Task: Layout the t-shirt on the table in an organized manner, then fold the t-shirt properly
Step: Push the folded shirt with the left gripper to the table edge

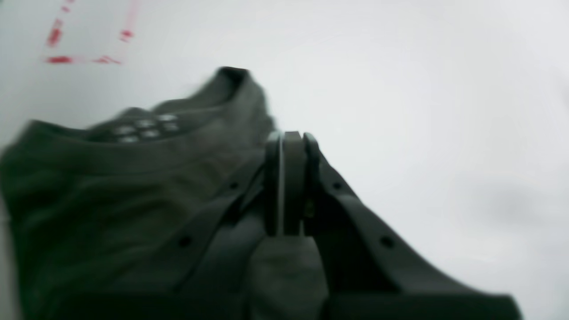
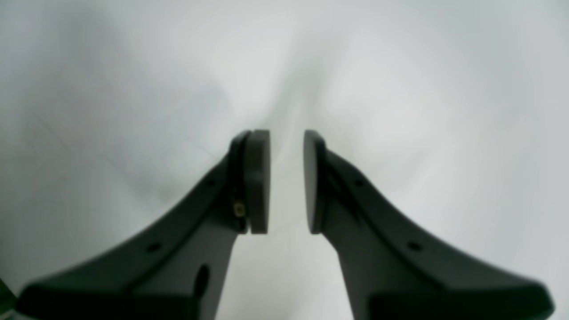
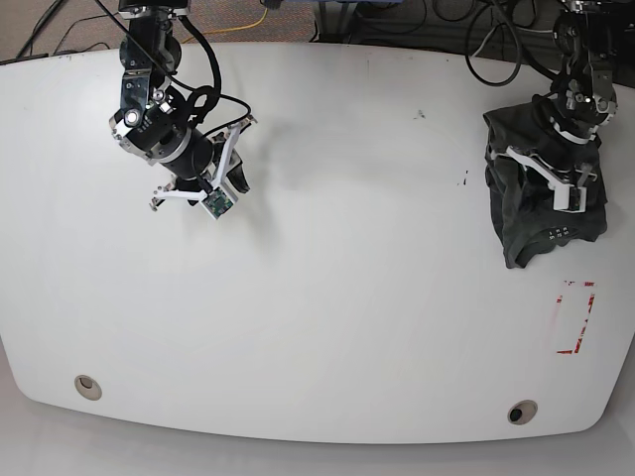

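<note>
Gripping bunched t-shirt (image 3: 541, 188) at far right of counter (image 3: 347, 297), left hand (image 1: 286, 184) clenched on fabric. Right hand (image 2: 286, 182) released, hanging far left, well apart from shirt. Left arm nearer; shirt still unspread.

- We see the dark charcoal-grey, soft cotton t-shirt (image 3: 541, 188) bunched in a wrinkled heap at the right of the base frame, near the far right edge of the large white smooth table (image 3: 327, 297).
- In the left wrist view the t-shirt (image 1: 111, 191) fills the lower left, its ribbed collar open with a pale printed label inside.
- The table shows a red tape rectangle (image 3: 575, 317) at lower right, just below the heap, and two round grommet holes (image 3: 87, 386) along the near edge.
</note>
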Available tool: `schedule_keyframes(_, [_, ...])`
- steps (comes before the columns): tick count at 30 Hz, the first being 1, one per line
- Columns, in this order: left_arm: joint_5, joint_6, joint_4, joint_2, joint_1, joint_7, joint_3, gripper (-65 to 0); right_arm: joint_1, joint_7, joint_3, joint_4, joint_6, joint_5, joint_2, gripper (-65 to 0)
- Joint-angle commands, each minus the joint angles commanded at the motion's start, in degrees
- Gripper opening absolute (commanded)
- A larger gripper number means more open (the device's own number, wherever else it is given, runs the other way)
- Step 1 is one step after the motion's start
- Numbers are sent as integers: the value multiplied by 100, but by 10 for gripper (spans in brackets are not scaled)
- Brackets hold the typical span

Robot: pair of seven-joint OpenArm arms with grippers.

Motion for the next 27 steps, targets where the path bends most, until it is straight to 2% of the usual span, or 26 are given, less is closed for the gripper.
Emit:
schedule_keyframes(2, [9, 0, -26, 255, 0, 123, 0, -646, 9, 0, -9, 0, 0, 0, 0, -528])
schedule_keyframes(9, [466, 0, -527, 571, -9, 176, 35, -646, 9, 0, -9, 0, 0, 0, 0, -528])
schedule_keyframes(15, [712, 0, -949, 519, -26, 158, -26, -646, -18, 0, 18, 0, 0, 0, 9, -528])
schedule_keyframes(24, [695, -18, -1152, 114, 105, 158, -712, -646, -35, 0, 18, 0, 0, 0, 9, -528])
schedule_keyframes(27, [695, -237, -1152, 62, 158, 158, -1064, -646, -44, 0, 18, 0, 0, 0, 9, -528])
